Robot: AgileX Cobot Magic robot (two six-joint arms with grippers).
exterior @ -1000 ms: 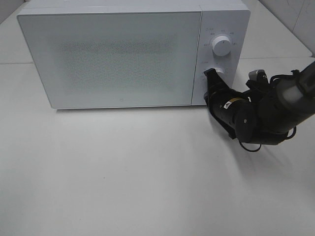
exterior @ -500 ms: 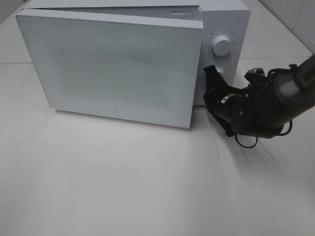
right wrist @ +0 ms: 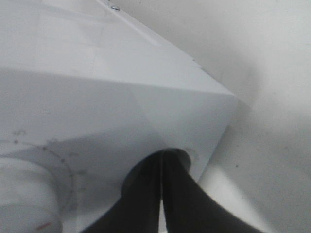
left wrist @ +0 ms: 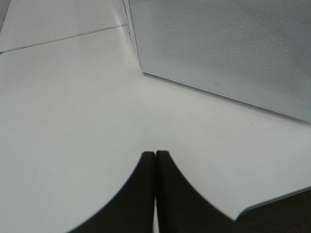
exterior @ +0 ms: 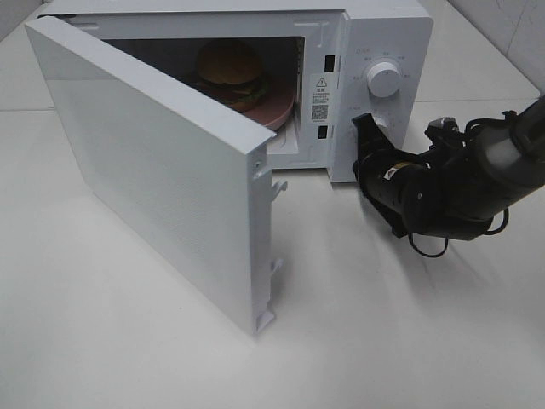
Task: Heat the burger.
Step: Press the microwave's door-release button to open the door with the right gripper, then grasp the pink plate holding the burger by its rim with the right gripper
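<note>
White tabletop (exterior: 383,341); burger (exterior: 228,66) inside open microwave (exterior: 410,38), well apart from right fingers (exterior: 364,129), pressed together, empty

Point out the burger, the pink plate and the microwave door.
burger (exterior: 228,66), exterior high view, top of bun
pink plate (exterior: 279,109), exterior high view, right rim
microwave door (exterior: 145,170), exterior high view, outer panel

Near side of pink plate (exterior: 282,108) behind open microwave door (exterior: 162,170)

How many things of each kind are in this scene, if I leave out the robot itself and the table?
Microwave: 1
Burger: 1
Pink plate: 1
Total: 3
</note>
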